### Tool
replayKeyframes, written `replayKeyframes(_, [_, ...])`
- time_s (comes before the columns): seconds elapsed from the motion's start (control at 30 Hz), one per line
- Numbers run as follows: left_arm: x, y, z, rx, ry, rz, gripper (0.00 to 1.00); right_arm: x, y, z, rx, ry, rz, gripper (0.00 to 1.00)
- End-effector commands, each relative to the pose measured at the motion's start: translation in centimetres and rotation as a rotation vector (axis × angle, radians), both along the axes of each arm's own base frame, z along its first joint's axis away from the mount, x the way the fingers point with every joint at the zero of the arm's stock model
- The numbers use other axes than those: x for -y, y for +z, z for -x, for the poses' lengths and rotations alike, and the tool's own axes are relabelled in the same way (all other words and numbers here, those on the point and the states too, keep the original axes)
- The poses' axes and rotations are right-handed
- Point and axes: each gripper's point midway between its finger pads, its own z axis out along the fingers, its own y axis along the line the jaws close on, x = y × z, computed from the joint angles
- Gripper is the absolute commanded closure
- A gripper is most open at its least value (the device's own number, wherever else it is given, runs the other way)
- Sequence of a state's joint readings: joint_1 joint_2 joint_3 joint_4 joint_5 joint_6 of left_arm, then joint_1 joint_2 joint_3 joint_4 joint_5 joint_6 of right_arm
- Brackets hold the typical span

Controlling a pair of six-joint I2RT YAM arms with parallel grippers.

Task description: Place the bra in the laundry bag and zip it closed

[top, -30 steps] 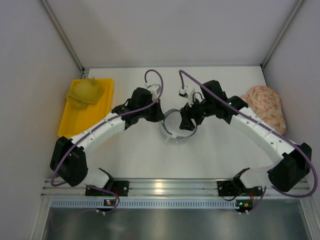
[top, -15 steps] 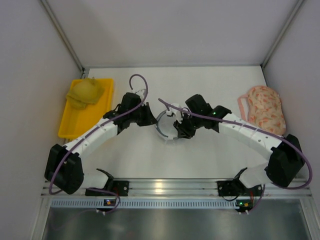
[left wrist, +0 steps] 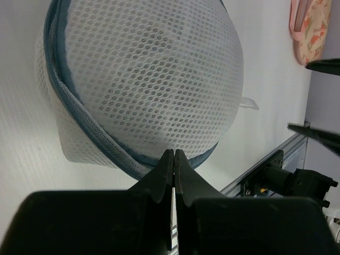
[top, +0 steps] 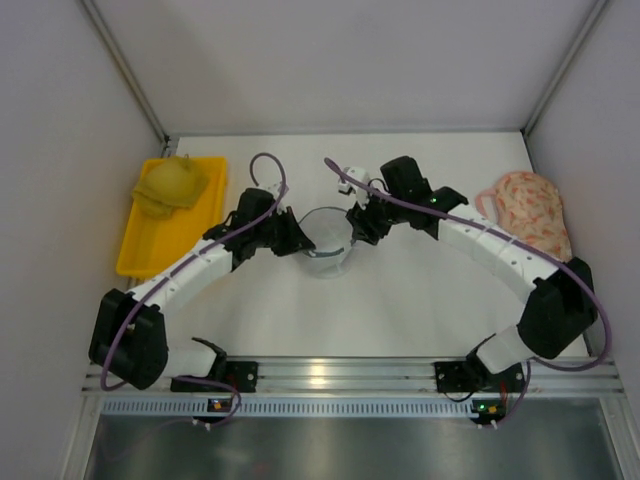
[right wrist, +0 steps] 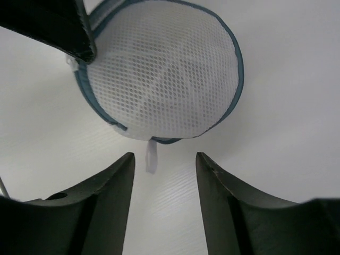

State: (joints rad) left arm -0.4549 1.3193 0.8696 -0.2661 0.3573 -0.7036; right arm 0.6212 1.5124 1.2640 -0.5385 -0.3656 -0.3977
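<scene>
My left gripper (left wrist: pixel 173 155) is pressed together, tips against the near zipper rim of the laundry bag (left wrist: pixel 154 79); whether they pinch it I cannot tell. My right gripper (right wrist: pixel 164 159) gapes empty, the bag's white tab (right wrist: pixel 151 158) between its fingers and the dome just beyond.

the left arm (top: pixel 190 268) and right arm (top: pixel 500 255) wear white shells on the long links and black housings at the joints. a purple cable (top: pixel 265 160) loops along each. black bases stand on a silver rail (top: pixel 340 378) at the near edge of the bench (top: pixel 400 300), with small green and orange lights. the left tool (left wrist: pixel 173 159) and right tool (right wrist: pixel 164 164) have matte black tapered fingers.
</scene>
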Motion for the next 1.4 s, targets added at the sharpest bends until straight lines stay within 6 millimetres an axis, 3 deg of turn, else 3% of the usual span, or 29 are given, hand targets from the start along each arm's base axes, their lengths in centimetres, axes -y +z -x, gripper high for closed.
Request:
replayKeyframes(0.0, [1.0, 2.3, -1.8, 0.066, -0.004, 0.059, 1.00, -3.2, 5.3, 3.0, 0.105, 0.116, -0.116, 0.45])
replayKeyframes(0.1, [1.2, 2.5, -2.2, 0.079, -0.014, 0.053, 1.00, -4.6, 4.2, 4.9, 0.117, 0.169, -0.088, 0.42])
replayKeyframes(0.2, [1.4, 2.8, -2.4, 0.094, -0.030, 0.054, 1.00, -5.8, 2.7, 5.2, 0.119, 0.191, -0.063, 0.41])
replayKeyframes(0.43, [1.4, 3.5, -2.7, 0.129, -0.041, 0.046, 1.00, -8.5, 0.3, 4.1, 0.132, 0.203, -0.028, 0.37])
replayKeyframes(0.67, [1.5, 3.5, -2.8, 0.130, -0.048, 0.046, 1.00, -9.3, -1.1, 2.8, 0.162, 0.179, -0.001, 0.37])
replayKeyframes(0.77, [1.3, 3.4, -2.8, 0.138, -0.047, 0.037, 1.00, -9.3, -1.7, 2.4, 0.165, 0.172, 0.018, 0.54])
replayKeyframes(0.8, [1.3, 3.4, -2.8, 0.141, -0.048, 0.032, 1.00, -9.2, -1.8, 2.3, 0.168, 0.171, 0.022, 0.71])
replayKeyframes(0.93, [0.3, 3.2, -3.2, 0.162, -0.034, -0.010, 1.00, -8.3, -0.9, 2.9, 0.189, 0.182, 0.017, 1.00])
replayKeyframes(1.23, [-2.0, 4.2, -4.9, 0.324, -0.059, -0.145, 1.00, -5.6, 0.2, 4.0, 0.153, 0.218, -0.031, 1.00])
replayKeyframes(1.37, [-3.2, 4.6, -5.7, 0.422, -0.089, -0.243, 1.00, -4.2, -0.3, 5.0, 0.184, 0.300, -0.014, 1.00])
